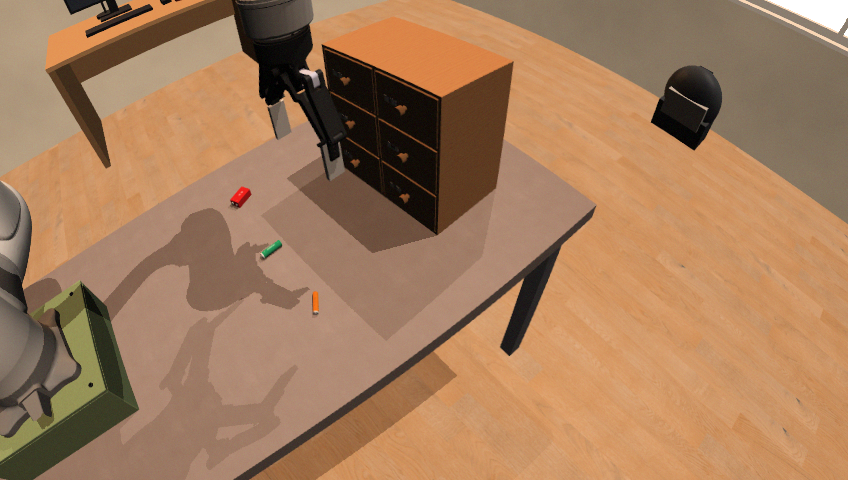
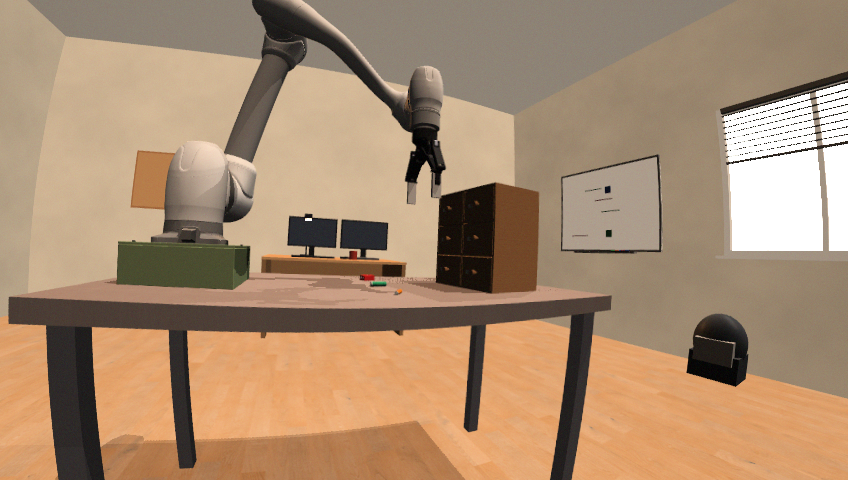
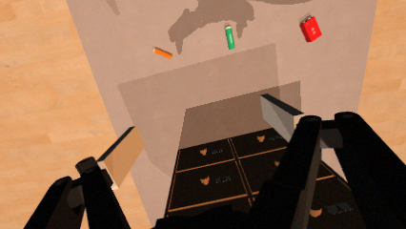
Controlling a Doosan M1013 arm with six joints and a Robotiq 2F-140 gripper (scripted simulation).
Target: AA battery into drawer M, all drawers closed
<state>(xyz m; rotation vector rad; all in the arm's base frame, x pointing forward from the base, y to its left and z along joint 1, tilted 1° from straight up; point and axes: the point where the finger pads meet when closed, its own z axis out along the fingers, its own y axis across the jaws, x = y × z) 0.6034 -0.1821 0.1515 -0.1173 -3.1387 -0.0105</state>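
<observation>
Gripper [image 2: 423,195] hanging open, empty, above the table [image 2: 178,309].
Chest [image 2: 505,237] just right of the fingertips, top near their level; three small batteries [image 2: 380,281] well below.
</observation>
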